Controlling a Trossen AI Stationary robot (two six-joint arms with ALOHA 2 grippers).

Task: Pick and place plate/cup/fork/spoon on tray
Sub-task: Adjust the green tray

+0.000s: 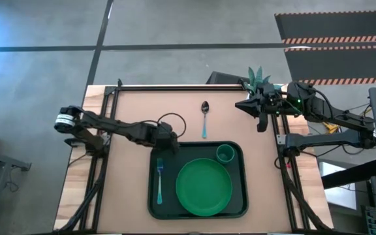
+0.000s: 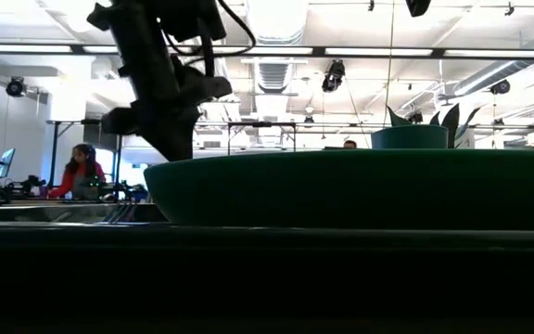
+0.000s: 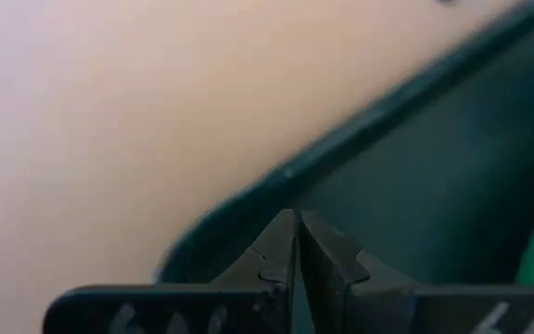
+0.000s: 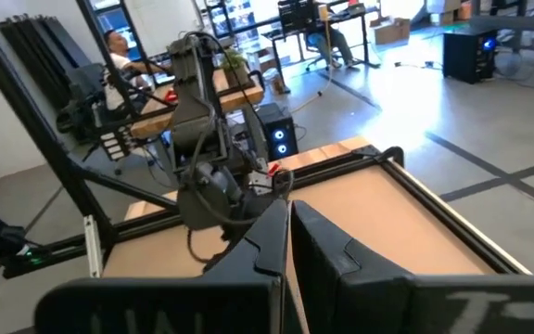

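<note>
Three of four items sit in the large dark green rectangular plastic tray [image 1: 240,203]: round bright green plastic plate [image 1: 203,187], small green plastic cup [image 1: 225,153], blue-handled metal fork [image 1: 160,180]. Blue-handled spoon with dark oval bowl [image 1: 204,116] lies on the desk [image 1: 142,111] beyond the tray. Left pincer [image 1: 171,145] hangs over the tray's far-left corner, fingers together, empty. Right pincer [image 1: 261,115] is parked by the far-right edge, fingers together. Spoon likely next.

Both arms are showing dark, jointed links trailing black cables (the left wearing a pale silver collar); each claw's fingers [image 3: 286,260] are showing smooth, tapered shapes.
</note>
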